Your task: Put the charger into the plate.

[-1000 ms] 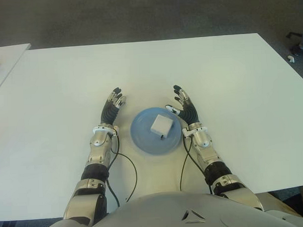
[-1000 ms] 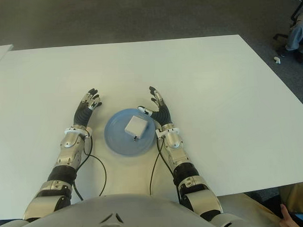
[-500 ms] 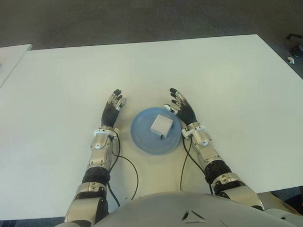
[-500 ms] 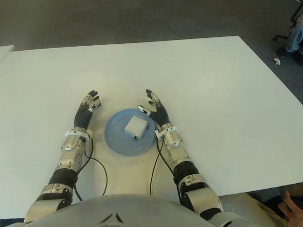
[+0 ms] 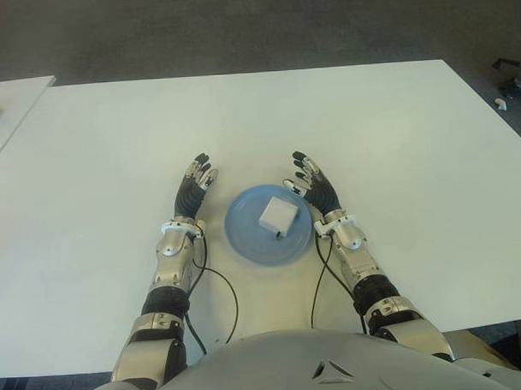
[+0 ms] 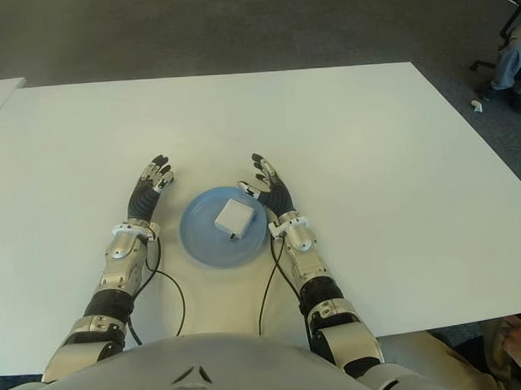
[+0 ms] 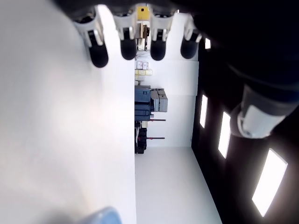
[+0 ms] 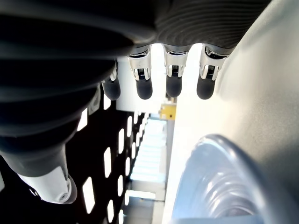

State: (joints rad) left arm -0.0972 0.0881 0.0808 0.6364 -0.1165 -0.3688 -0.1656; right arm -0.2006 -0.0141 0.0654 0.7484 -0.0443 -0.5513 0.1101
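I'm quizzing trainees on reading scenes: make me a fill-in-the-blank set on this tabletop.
1. The charger lies inside the ____.
2. The plate is ____ in colour.
3. The left hand and right hand show on either side of the plate, both with fingers ____.
4. Everything sits on a ____ table.

Missing words: plate; blue; open; white

A white, square charger point(image 5: 276, 216) lies flat inside the round blue plate point(image 5: 245, 239).

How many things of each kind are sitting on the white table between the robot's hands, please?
Plate: 1, blue
Charger: 1, white, lying in the plate
Total: 2
The left hand and right hand flank the plate, fingers open, holding nothing.
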